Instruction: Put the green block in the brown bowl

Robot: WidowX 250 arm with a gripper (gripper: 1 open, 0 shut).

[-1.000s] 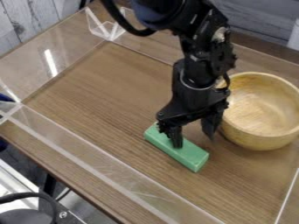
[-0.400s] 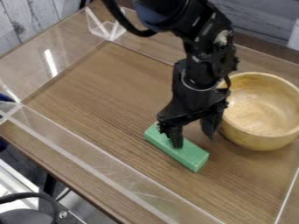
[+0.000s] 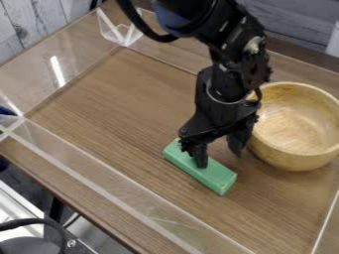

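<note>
The green block (image 3: pixel 204 170) lies flat on the wooden table, its long side running diagonally toward the front right. My gripper (image 3: pixel 217 148) hangs straight above its far end with the fingers spread open; one fingertip (image 3: pixel 196 156) stands at the block's upper left part, the other fingertip (image 3: pixel 240 144) is off to the right. Nothing is held. To the right, the brown bowl (image 3: pixel 294 124) rests upright and looks empty, its near rim a short way from the gripper.
Clear acrylic walls (image 3: pixel 79 157) fence the table along the left, the front and the back. The black arm (image 3: pixel 212 35) reaches in from the top of the view.
</note>
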